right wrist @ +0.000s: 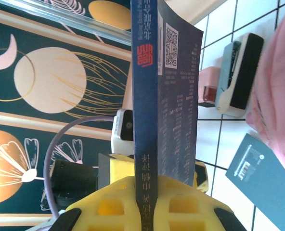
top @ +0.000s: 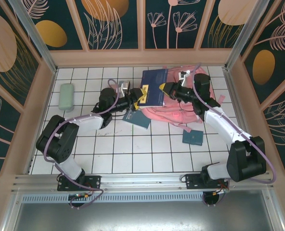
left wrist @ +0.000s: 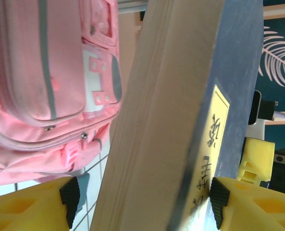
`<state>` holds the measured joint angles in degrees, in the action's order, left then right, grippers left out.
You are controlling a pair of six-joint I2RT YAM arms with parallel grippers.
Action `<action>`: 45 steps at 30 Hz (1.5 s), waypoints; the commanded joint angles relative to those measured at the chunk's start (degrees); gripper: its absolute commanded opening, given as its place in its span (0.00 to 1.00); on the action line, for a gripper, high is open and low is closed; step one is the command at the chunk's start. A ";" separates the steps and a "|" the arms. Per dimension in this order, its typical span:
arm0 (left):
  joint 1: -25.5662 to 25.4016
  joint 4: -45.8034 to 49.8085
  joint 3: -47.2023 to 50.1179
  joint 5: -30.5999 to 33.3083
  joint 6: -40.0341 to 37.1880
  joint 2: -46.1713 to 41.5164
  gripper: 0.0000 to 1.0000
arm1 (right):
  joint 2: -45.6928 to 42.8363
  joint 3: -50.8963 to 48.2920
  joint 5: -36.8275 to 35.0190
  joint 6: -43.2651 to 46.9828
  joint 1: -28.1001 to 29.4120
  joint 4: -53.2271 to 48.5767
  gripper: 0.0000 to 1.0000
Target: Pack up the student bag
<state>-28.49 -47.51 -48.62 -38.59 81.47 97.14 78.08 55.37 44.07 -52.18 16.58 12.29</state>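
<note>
The student bag (top: 183,108) is a soft pink backpack lying flat at the back right of the tiled floor; its zipped front pockets (left wrist: 36,72) show in the left wrist view. A thick dark blue book (top: 154,83) hangs tilted over the bag's left edge. My right gripper (top: 167,89) is shut on the book's spine (right wrist: 145,96), pinched between the yellow fingers (right wrist: 109,207). My left gripper (top: 141,96) is open around the book's page block (left wrist: 152,120). Its right pad (left wrist: 219,202) rests on the cover and its left pad (left wrist: 70,195) stands apart.
A teal book (top: 136,119) lies on the tiles under the left gripper. A small teal booklet (top: 193,137) sits in front of the bag. A green pencil case (top: 65,96) lies far left. A pale blue and black box (right wrist: 239,72) rests beside the bag. Panel walls enclose the floor.
</note>
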 commanded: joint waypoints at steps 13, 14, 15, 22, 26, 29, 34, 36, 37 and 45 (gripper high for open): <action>1.67 -16.46 -2.18 -4.18 8.97 1.19 0.42 | 0.31 0.24 4.18 -1.69 -2.31 6.51 0.00; 1.85 -16.36 -2.06 -4.02 8.92 -0.43 0.40 | 0.35 -0.08 4.49 -1.61 -2.52 6.51 0.00; 1.95 -15.95 -2.05 -3.69 8.74 -0.71 0.38 | 0.38 -0.45 4.82 -1.37 -2.66 6.43 0.00; 2.03 -14.18 -2.88 -4.41 7.00 -1.34 0.38 | 0.24 -0.55 5.57 0.31 -3.74 4.05 0.00; 2.02 -14.37 -4.15 -5.65 6.21 -1.09 0.35 | 1.14 -0.13 7.02 0.77 -3.74 3.90 0.00; 2.12 -13.60 -4.55 -5.72 5.48 -0.99 0.30 | 1.88 0.12 7.89 1.07 -3.69 3.71 0.00; 2.16 -12.99 -4.11 -5.50 5.21 -0.89 0.10 | 2.76 1.29 7.61 2.79 -3.71 1.38 0.01; 2.30 -12.40 -4.08 -5.38 4.82 -1.03 0.00 | 3.08 2.12 7.03 4.09 -3.76 -0.53 0.10; 2.49 -11.74 -4.05 -5.44 4.48 -1.16 0.00 | 3.28 2.71 6.20 5.21 -3.79 -2.16 0.18; 7.01 -1.24 -1.36 -2.08 -1.78 -5.37 0.00 | 5.78 9.68 -11.02 19.17 -3.68 -21.32 0.47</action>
<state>-23.88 -51.18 -50.68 -42.59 83.92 95.64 82.63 62.54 40.40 -40.03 12.95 -0.95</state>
